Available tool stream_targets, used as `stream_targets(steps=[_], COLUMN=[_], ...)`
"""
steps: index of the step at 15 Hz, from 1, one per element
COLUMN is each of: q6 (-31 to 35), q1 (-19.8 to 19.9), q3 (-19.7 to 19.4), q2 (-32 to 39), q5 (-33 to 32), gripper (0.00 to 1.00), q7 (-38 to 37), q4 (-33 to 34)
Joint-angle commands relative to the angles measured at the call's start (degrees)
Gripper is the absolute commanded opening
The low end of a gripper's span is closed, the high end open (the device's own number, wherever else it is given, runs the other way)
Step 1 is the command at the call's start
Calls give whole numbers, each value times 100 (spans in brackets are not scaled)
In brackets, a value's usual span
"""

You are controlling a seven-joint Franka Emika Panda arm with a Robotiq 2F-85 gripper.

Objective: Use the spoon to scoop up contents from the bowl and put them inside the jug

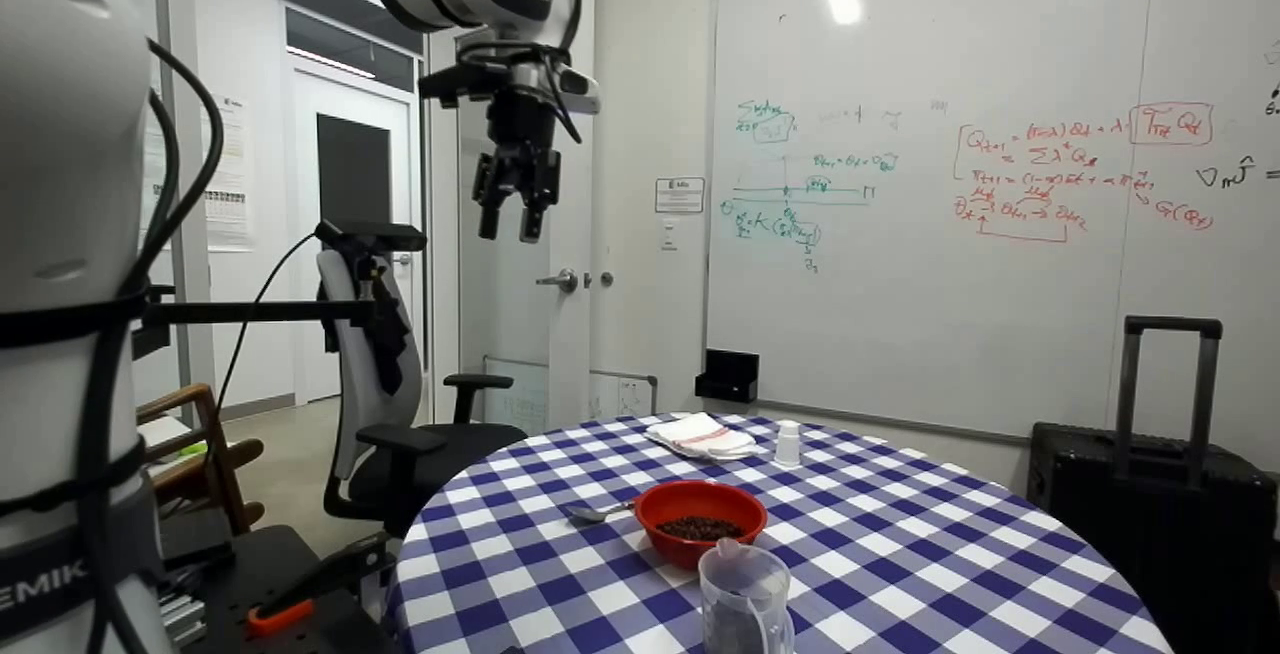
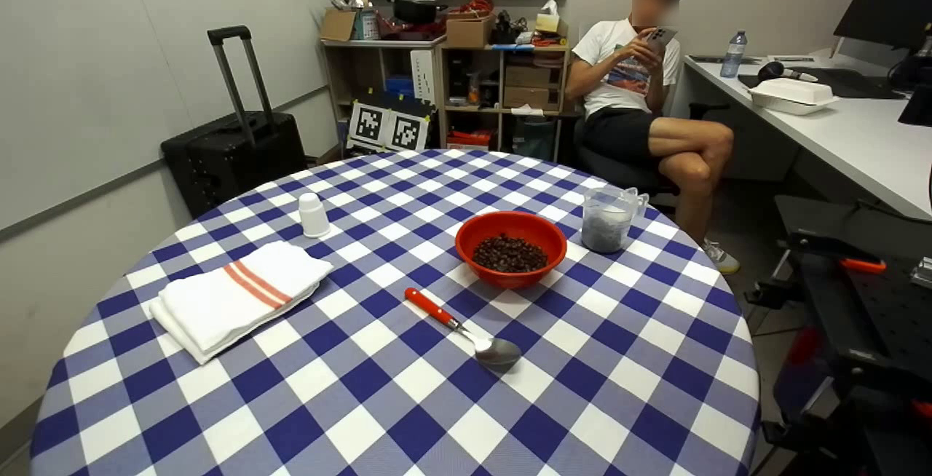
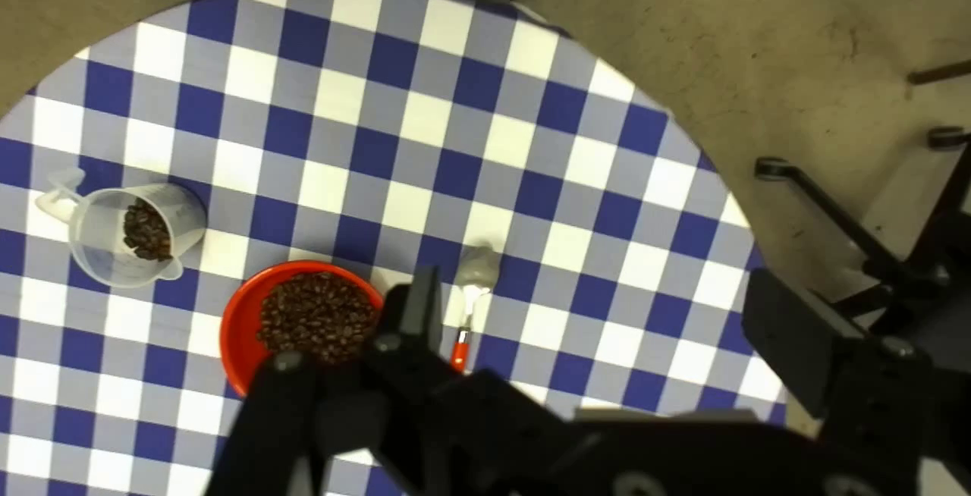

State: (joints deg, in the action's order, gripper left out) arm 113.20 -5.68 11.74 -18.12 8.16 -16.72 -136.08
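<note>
In the wrist view, the round checked desk is running off left; the black tool, fingers spread in an exterior view, is partly covering the smooth red bowl, lower left. The translucent jug is standing left, the metal spoon lying near centre, its handle end hidden.

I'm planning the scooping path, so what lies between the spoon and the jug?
In an exterior view, the red bowl of dark beans lies between the spoon and the jug; checked tablecloth separates it from both.

The bowl looks plastic — the towel, cloth.
</note>
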Motion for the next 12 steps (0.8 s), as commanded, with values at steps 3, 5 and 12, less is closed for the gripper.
stream_targets(steps=[3,5,12], q6=[364,347,76], q1=[453,451,207], q3=[-558,-706,-829], q2=[1997,2691,4643], q5=[-427,-316,-327], gripper=[100,100,100], q7=[126,299,7], q4=[1319,1968,4032])
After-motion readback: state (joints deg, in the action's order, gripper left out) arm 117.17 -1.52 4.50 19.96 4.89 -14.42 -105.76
